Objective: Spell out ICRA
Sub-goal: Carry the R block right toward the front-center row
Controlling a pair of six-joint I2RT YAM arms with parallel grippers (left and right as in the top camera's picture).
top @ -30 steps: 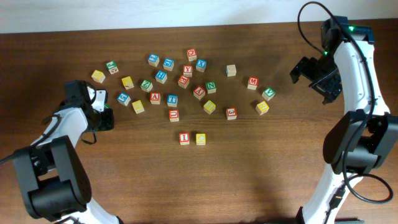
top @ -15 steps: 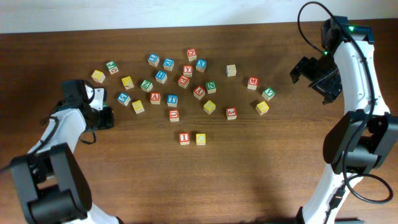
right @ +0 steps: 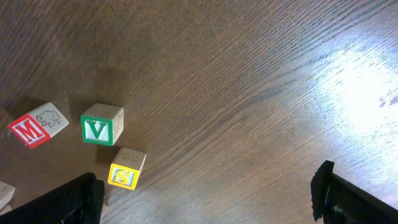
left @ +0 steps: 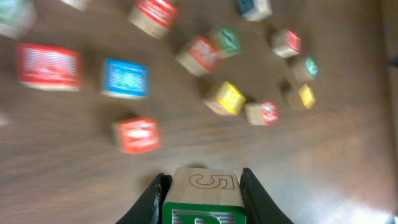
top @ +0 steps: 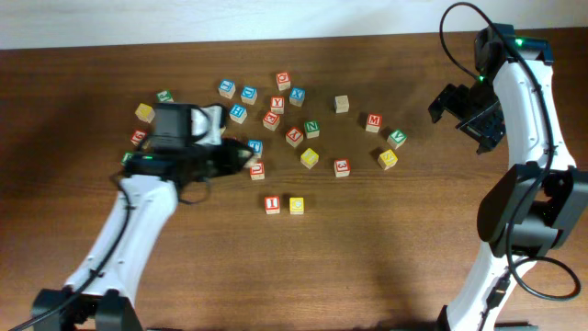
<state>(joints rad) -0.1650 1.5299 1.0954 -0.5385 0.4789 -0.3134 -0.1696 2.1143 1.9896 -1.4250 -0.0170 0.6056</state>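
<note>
My left gripper (left: pixel 202 199) is shut on a wooden block (left: pixel 202 186) with a "5" on top and a green letter face that the frame edge cuts off. In the overhead view the left gripper (top: pixel 237 156) hangs over the left-middle of the block cluster. A red I block (top: pixel 272 204) and a yellow block (top: pixel 296 204) sit side by side in front of the cluster. My right gripper (top: pixel 464 115) is open and empty at the far right, also in its wrist view (right: pixel 208 199).
Several loose letter blocks lie across the table's back middle, among them a red block (left: pixel 137 135) just ahead of the left gripper. A red M (right: pixel 31 127), a green V (right: pixel 99 124) and a yellow S (right: pixel 126 169) lie left of the right gripper.
My left arm has swung from the table's left edge rightward over the block cluster, carrying the block. The right arm has not moved.
</note>
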